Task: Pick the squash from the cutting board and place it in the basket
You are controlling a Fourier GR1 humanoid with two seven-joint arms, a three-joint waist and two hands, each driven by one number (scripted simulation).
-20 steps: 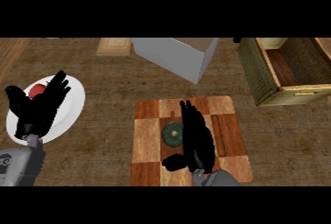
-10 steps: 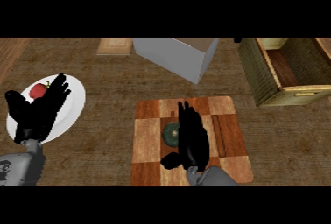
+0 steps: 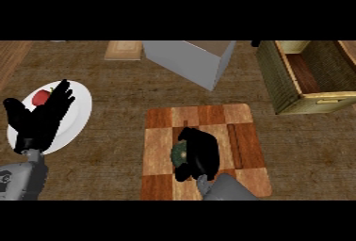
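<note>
Head view: the right hand lies over the cutting board, its fingers curled round the squash, of which only a dark green edge shows at the hand's left side. The squash sits on the board's middle, well apart from the basket at the upper right. The left hand rests open, fingers up, over a white plate bearing a red fruit. A grey box stands beyond the board.

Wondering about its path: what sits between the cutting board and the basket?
Nothing: just bare counter between cutting board and basket, seen from the head view.
</note>
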